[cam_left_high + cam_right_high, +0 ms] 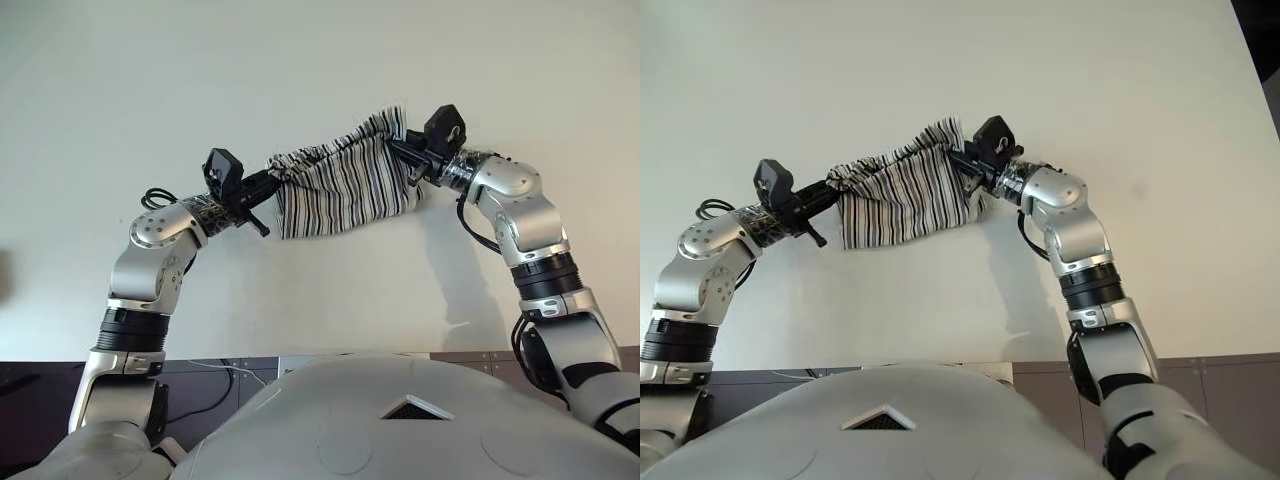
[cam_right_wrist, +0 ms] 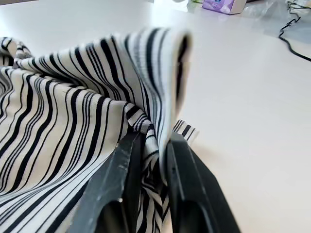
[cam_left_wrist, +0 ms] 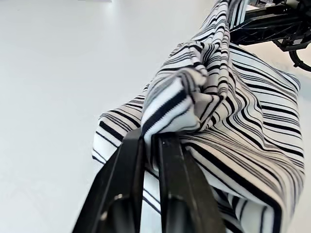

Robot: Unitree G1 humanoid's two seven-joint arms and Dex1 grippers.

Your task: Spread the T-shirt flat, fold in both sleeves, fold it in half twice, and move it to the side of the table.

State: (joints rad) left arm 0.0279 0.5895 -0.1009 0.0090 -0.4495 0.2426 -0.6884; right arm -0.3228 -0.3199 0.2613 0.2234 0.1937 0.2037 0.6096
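A black-and-white striped T-shirt (image 1: 345, 180) hangs bunched between my two grippers over the white table (image 1: 300, 60). My left gripper (image 1: 272, 177) is shut on the shirt's left edge, and the wrist view shows cloth (image 3: 194, 97) pinched between its black fingers (image 3: 129, 160). My right gripper (image 1: 400, 148) is shut on the shirt's upper right edge, with a fold of fabric (image 2: 160, 73) standing up between its fingers (image 2: 182, 160). The shirt sags in the middle, its lower hem resting on or close above the table.
The white table spreads wide on all sides of the shirt. A small purple box (image 2: 223, 6) and a black cable (image 2: 294, 39) lie at the table's far part. The table's near edge (image 1: 200, 358) runs just in front of my body.
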